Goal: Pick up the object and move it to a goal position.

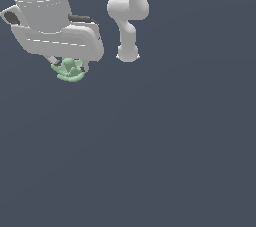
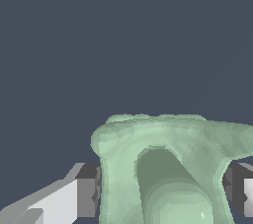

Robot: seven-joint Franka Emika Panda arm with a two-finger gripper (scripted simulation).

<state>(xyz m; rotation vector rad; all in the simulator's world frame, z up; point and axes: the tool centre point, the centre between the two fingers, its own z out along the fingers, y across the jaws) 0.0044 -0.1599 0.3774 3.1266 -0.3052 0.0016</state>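
2 dark pads (image 2: 87, 196) of the end effector (image 1: 69, 67) pinch the lumpy, glossy mint object (image 1: 70, 70)

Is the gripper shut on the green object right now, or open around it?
Shut on it: in the wrist view both fingers press against the green object between them.

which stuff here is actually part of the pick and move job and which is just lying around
Part of the job:
- the pale green lumpy object, sitting between the claw's fingers
- the claw, its dark pads against both sides of the object in the wrist view

Just lying about:
- nothing else shows, only the plain dark floor; no goal marker is visible
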